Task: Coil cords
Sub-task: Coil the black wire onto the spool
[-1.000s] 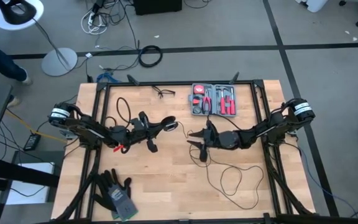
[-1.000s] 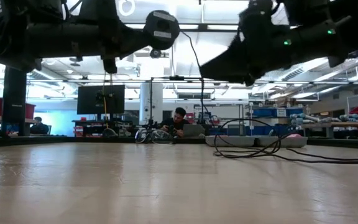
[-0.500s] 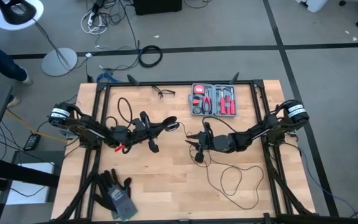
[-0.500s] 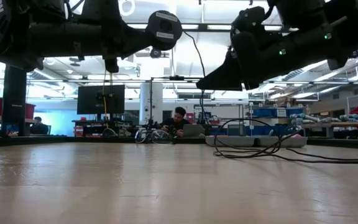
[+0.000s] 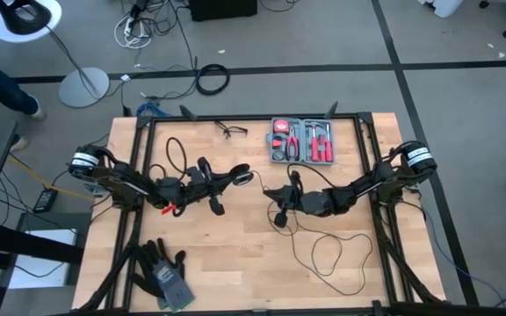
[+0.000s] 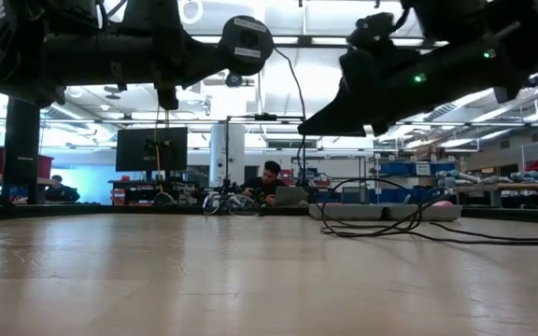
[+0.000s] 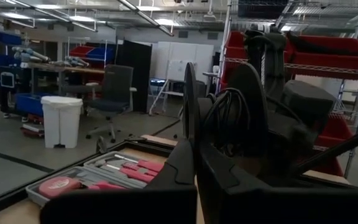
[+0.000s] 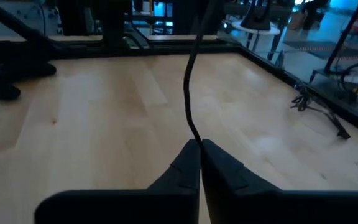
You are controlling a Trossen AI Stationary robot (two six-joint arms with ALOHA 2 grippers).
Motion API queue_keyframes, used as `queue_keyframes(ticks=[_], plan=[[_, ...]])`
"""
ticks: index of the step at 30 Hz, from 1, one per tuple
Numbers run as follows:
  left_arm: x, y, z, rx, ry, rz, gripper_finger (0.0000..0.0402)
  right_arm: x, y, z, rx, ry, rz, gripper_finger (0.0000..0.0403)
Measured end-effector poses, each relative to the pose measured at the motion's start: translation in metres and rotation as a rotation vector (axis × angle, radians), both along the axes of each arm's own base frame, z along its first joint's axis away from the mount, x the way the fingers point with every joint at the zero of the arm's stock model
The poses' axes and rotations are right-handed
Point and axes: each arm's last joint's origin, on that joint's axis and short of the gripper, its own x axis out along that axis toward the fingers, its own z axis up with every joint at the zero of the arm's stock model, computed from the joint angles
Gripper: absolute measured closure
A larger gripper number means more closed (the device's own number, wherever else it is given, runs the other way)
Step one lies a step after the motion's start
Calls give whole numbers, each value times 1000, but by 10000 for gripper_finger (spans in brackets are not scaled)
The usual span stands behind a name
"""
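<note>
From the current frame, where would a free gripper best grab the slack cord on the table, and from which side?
Judged: take the thin cord at its flat loop nearest the front edge, from straight above. It lies loose on bare wood there, apart from the right gripper, which is shut on the cord.

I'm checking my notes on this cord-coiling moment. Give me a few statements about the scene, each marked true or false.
1. The right gripper has its fingers shut on the thin black cable. True.
2. The red and grey tool case lies at the table's near edge beside the gloves. False: it lies at the far edge, while the gloves lie at the near left corner.
3. Loose loops of the cable lie on the table near the right arm. True.
4. The left gripper rests flat on the wood. False: the low view shows it raised above the table.
</note>
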Motion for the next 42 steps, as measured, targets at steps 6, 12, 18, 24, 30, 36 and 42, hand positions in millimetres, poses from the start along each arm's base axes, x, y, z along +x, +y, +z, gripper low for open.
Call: queue_keyframes(ticks=[6,12,18,24,30,36,42], plan=[[0,1,-1,-10,9,37,401,22,-9,12,36,129,-32,401],[1,3,0,-59,3,120,401,49,-27,28,76,186,-34,401],[22,2,1,-46,156,217,401,92,-36,14,91,271,60,402],[30,2,-5,-7,317,307,401,103,-22,25,28,264,98,402],[30,2,-15,11,427,292,401,92,-18,56,-23,231,100,403],[28,0,-25,-6,506,246,401,76,-23,79,-47,270,61,403],[28,-1,-27,-36,512,218,401,54,-30,90,-58,374,-78,403]])
